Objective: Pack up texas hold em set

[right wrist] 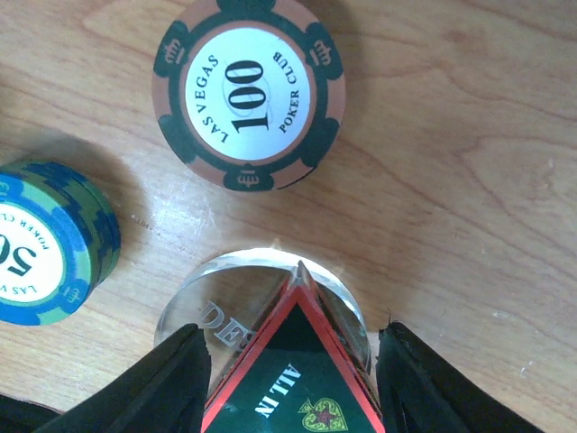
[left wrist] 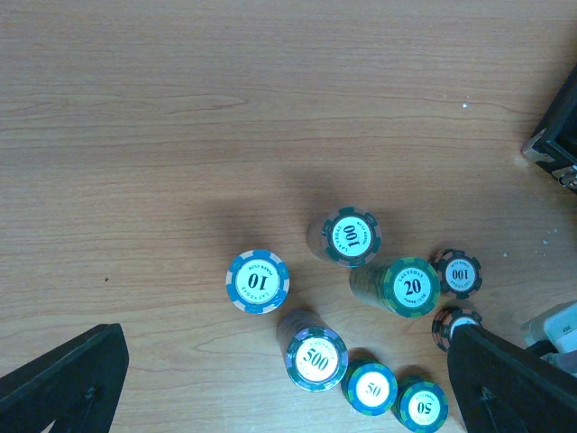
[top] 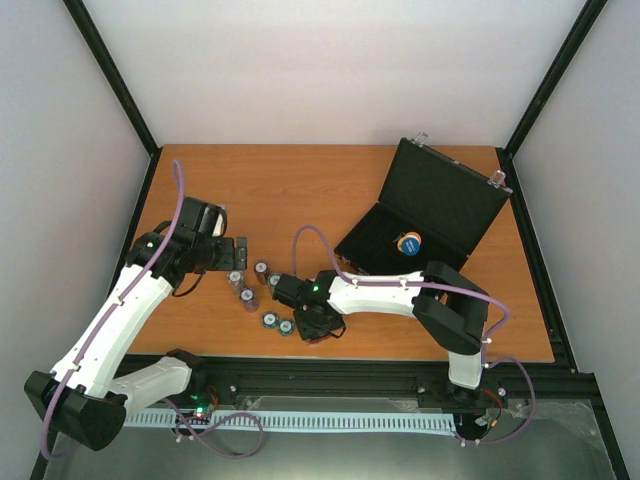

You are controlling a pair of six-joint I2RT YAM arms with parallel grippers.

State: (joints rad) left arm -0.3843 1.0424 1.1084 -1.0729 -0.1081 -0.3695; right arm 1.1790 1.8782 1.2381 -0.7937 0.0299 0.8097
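Note:
The black case (top: 440,195) lies open at the back right with a blue round disc (top: 408,243) inside. Poker chip stacks (top: 250,290) cluster on the table between the arms. My right gripper (right wrist: 293,388) straddles a clear round dealer disc (right wrist: 203,311) with a dark red-edged "ALL IN" triangular token (right wrist: 293,379) on top; its left finger (right wrist: 162,379) touches the disc, and a thin gap shows on the right. A 100 chip (right wrist: 248,90) lies just beyond. My left gripper (left wrist: 284,388) hangs wide open above the 500 stack (left wrist: 315,359).
Around the 500 stack stand a 10 chip (left wrist: 257,280), a 100 stack (left wrist: 350,236), a 20 stack (left wrist: 410,287) and two 50 stacks (left wrist: 370,389). One of the 50 stacks (right wrist: 45,239) sits left of my right gripper. A case corner (left wrist: 554,135) shows at the right.

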